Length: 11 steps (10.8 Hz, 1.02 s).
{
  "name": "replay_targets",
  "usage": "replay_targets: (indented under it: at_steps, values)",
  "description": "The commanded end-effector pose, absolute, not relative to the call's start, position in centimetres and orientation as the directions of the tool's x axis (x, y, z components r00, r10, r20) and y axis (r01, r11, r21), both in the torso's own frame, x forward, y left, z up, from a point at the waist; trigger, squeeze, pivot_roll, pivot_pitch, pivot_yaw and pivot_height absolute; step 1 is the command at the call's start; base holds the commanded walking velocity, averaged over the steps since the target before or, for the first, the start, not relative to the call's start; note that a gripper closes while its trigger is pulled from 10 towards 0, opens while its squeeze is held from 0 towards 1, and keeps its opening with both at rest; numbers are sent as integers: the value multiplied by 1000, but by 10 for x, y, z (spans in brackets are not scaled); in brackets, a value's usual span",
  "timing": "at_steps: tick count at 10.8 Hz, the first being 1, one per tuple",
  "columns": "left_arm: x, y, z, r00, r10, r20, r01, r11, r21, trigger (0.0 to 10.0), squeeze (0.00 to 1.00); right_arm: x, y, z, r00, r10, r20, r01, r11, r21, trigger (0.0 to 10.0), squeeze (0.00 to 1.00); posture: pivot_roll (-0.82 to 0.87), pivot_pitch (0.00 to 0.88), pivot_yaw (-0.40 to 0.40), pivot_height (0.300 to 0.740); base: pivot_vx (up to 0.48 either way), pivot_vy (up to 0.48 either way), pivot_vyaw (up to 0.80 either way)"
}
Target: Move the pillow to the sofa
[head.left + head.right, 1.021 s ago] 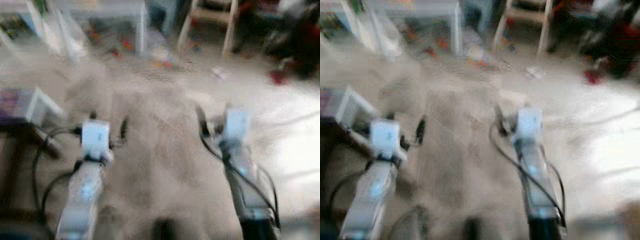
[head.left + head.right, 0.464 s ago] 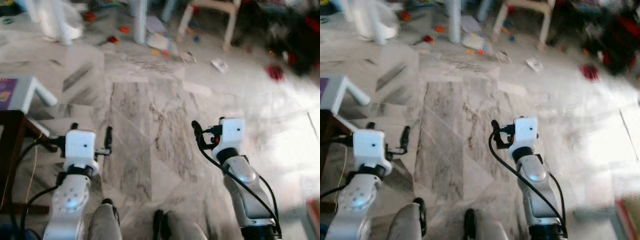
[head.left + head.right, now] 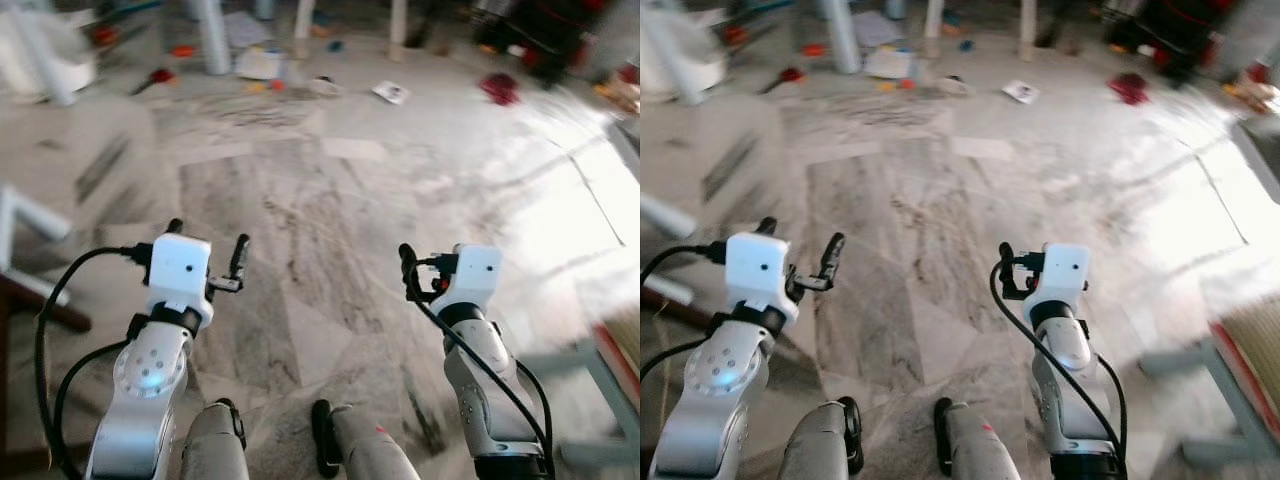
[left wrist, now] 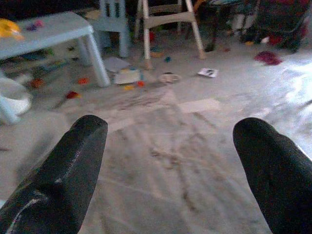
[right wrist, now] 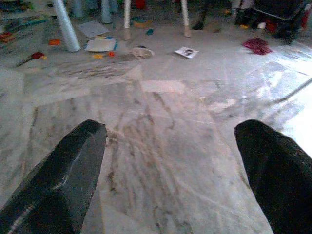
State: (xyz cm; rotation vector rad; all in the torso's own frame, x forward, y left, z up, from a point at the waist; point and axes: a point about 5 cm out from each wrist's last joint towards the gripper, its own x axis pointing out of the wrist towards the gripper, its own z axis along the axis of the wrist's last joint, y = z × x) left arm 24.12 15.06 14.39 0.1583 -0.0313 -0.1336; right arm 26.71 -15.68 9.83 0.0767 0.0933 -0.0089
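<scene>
No pillow can be made out on the marble floor (image 3: 320, 200) ahead of me. My left gripper (image 3: 207, 243) is held out at waist height over bare floor, open, with nothing between its fingers (image 4: 73, 161). My right gripper (image 3: 450, 265) is held out level with it, also open and empty, its fingers (image 5: 68, 170) spread wide above the tiles. A striped cushioned edge on a grey frame (image 3: 1245, 365) shows at the lower right; I cannot tell whether it is the sofa.
Toys and papers (image 3: 262, 65) litter the far floor among pale blue table legs (image 4: 97, 63) and a white stool (image 4: 168, 19). A red cloth (image 3: 498, 87) lies far right. A dark wooden piece (image 3: 30, 305) stands at my left. My feet (image 3: 325, 450) are below.
The whole view has swung to the right and sharpened from blur: the clutter slid up and left, and the striped edge came in at the right. Both arms keep the same open pose.
</scene>
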Motion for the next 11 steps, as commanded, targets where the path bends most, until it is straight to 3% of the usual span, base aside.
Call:
replay_targets:
  at_steps: [1,6,9,11]
  values:
    - [242,148,139,988,-155,-15,156,979,128,10000,0,265,-164,97,995,-37,-96,44,996,75,10000,0,3,230,-81,740,0,0,-800]
    - [249,142,143,981,-196,4,195,980,45,10000,0,274,-167,101,996,-32,-88,37,998,59,10000,0,4,241,-111,740,0,0,-766]
    - [245,142,136,979,-205,-20,206,978,21,10000,0,272,-167,96,995,-41,-97,46,997,60,10000,0,8,231,-100,740,278,0,0]
    - [246,140,128,978,-202,-48,204,979,26,10000,0,272,-168,92,996,-34,-88,40,997,64,10000,0,21,160,-86,740,137,0,0]
